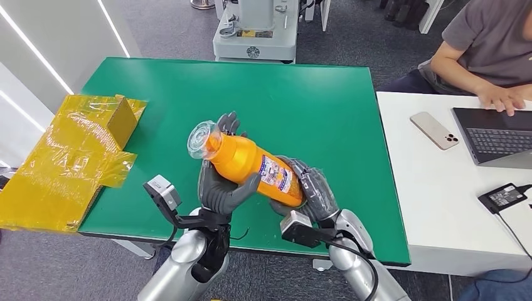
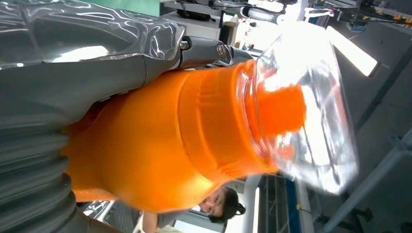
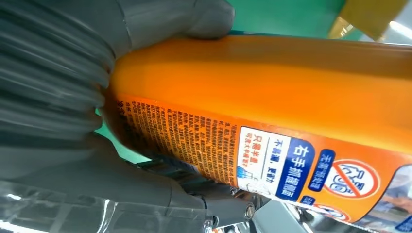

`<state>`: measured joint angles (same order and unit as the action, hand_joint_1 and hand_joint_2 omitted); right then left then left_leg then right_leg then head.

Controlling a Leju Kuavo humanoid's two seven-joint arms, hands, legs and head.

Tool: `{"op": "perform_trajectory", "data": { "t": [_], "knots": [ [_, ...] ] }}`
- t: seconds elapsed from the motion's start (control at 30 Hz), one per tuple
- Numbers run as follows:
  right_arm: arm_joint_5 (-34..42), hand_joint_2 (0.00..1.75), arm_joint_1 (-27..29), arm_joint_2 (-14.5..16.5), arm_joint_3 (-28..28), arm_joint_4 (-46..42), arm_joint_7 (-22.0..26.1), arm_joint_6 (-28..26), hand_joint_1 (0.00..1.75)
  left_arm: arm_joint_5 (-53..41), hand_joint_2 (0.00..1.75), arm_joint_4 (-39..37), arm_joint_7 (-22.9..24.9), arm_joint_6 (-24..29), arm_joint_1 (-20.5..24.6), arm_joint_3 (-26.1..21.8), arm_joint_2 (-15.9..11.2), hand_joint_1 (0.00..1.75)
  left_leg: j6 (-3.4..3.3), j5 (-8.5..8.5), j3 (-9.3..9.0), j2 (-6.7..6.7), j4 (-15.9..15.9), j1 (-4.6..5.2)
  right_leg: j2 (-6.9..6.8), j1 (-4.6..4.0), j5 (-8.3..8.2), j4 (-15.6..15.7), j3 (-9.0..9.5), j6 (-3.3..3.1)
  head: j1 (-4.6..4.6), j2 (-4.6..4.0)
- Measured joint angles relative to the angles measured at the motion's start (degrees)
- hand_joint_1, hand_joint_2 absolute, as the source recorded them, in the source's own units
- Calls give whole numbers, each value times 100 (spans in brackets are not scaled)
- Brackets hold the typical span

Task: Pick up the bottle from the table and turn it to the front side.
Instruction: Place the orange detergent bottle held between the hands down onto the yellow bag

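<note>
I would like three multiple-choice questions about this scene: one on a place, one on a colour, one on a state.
1. Where is the orange plastic bottle with the clear cap?
A. lying on the green table
B. held above the green table
C. on the white desk

2. What colour is the wrapped cardboard box at the table's left edge?
A. yellow
B. blue
C. red

3. How is the bottle held?
A. by the left robot hand alone
B. by a person
C. by both robot hands

Answers:
1 B, the head view shows it lifted and tilted over the table.
2 A, its wrapping is yellow.
3 C, the left robot hand grips near the cap and the right robot hand grips the labelled base end.
</note>
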<state>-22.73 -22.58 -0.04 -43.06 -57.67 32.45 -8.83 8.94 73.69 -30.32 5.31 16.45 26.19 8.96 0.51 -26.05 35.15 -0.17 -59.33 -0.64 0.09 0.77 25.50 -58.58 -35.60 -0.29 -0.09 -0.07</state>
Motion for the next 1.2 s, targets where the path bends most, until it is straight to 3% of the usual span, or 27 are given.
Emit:
{"op": "perform_trajectory", "data": {
  "t": [0.4, 0.73, 0.87, 1.2],
  "knots": [
    [-475, 175, -220, 15, -75, 387, -301, 635, 174, -13, 175, -151, -11, 144, -22, -1, -106, 0, 0, 1, 0, 2, 0, 0, 1, 0, -1, -1, 0, 0, 1, 0],
    [-651, 175, -379, 78, -93, 710, -303, 694, 174, -21, 175, -151, -17, 245, -79, -1, -128, 0, 0, 0, 0, 1, 0, 0, 1, 0, 0, -1, 0, 0, 1, 0],
    [-677, 175, -399, 84, -96, 767, -304, 684, 174, -42, 175, -151, -19, 249, -96, -1, -129, 175, 0, 0, 0, 1, 0, 0, 1, 0, 0, -1, 0, 0, 1, 0],
    [-725, 175, -397, 85, -80, 858, -359, 604, 171, -133, 175, -151, -37, 249, -102, -3, -131, 175, 0, 0, 0, 1, 0, 0, 1, 0, 0, -1, 0, 0, 1, 0]
  ]
}}
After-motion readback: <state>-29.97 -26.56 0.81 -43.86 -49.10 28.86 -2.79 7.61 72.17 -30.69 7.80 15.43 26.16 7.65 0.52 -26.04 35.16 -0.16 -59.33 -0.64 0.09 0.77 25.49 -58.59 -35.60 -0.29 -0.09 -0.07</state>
